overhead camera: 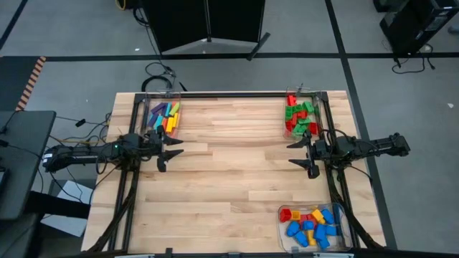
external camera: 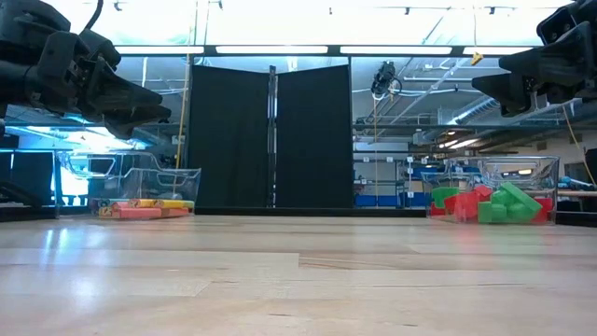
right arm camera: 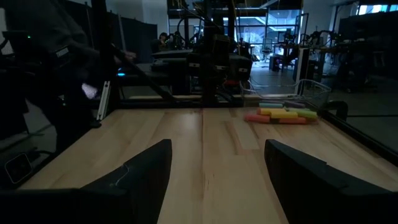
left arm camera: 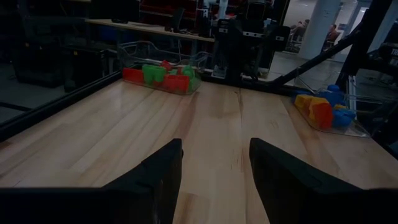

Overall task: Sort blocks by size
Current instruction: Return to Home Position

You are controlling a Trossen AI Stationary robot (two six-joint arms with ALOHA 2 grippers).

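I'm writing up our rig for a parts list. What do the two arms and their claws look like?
The left arm and right arm look alike: black, slim, jointed segments. The left claw and right claw are black too, each with two fingers, broad flat plates tapering to the tip. I can make out no markings.
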